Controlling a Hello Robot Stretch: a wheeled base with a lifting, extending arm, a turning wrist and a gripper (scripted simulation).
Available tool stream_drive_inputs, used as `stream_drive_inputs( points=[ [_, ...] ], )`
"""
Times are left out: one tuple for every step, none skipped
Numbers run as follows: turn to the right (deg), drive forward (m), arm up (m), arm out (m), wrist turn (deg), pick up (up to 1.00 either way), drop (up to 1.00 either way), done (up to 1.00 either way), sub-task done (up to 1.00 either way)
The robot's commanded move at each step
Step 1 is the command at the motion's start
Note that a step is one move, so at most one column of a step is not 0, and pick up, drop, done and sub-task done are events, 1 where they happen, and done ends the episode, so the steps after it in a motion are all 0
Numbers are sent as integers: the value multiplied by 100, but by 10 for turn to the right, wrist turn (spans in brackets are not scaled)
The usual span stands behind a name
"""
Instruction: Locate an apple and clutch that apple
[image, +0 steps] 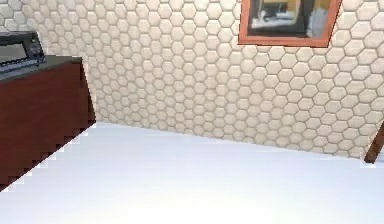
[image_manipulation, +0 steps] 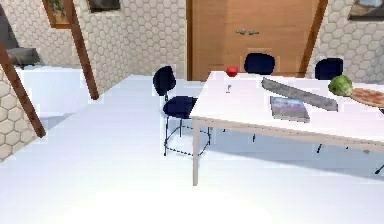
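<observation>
A small red round thing, apple-like (image_manipulation: 232, 71), sits on the white table (image_manipulation: 240, 110) near its far left corner in the arm side view. A tiny pale item (image_manipulation: 230, 88) lies on the tabletop just in front of it.
On the table lie a grey book (image_manipulation: 290, 108), a long grey object (image_manipulation: 291, 93), a green round thing (image_manipulation: 341, 86) and a plate (image_manipulation: 368, 97). Dark blue chairs (image_manipulation: 176, 103) ring the table. A wooden door (image_manipulation: 252, 35) stands behind. A dark counter (image: 40, 115) with a microwave (image: 20, 50) sits at the forward view's left.
</observation>
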Motion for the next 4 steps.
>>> stream_drive_inputs(
  points=[
    [120,0,0,0,0,0,0,0,0],
    [0,25,0,0,0,0,0,0,0],
    [-450,0,0,0,0,0,0,0,0],
    [-360,0,0,0,0,0,0,0,0]
  ],
)
